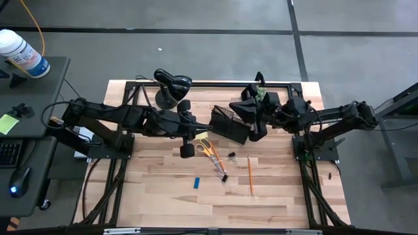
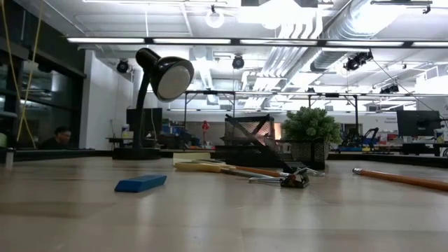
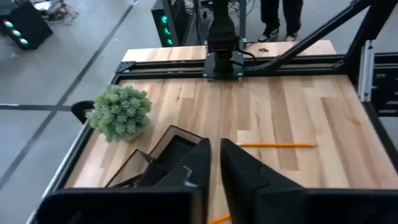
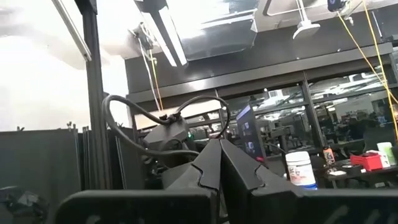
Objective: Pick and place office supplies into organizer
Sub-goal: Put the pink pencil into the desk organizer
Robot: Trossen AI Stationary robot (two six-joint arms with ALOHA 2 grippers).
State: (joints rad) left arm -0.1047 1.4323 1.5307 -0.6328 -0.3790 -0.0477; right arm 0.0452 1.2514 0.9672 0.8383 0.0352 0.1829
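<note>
1. Left gripper [image 3: 214, 144]: reaches in from the left to the middle of the table and hangs just left of the organizer [image 1: 228, 125]. Its fingers stand almost together with only a thin slit between them, and nothing is held.
2. Right gripper [image 4: 217, 148]: comes in from the right and hangs over the far right corner of the organizer, pointing left and upward toward the room. Its fingers are pressed together on nothing.
3. Organizer: a black mesh caddy at the far middle of the wooden table [image 1: 281, 196], between the two grippers. What lies in its compartments cannot be made out.
4. Yellow sticky-note pad [image 1: 204, 140]: flat on the table, just near of the organizer's left end.
5. Orange-handled scissors [image 1: 211, 149]: lie against the near right edge of the pad, the blades slanting toward the near side.
6. Small black clip [image 1: 231, 155]: on the table just right of the scissors, apart from them.
7. Orange pencil [image 1: 250, 175]: lies lengthwise near-to-far, right of the clip and near of the organizer.
8. Blue block [image 1: 196, 183]: alone on the boards, near of the scissors.
9. Black desk lamp [image 1: 171, 85]: stands at the far edge, left of the organizer and behind the left arm.
10. Green potted plant [image 2: 311, 129]: stands at the far edge, right of the organizer, partly hidden from above by the right arm.
</note>
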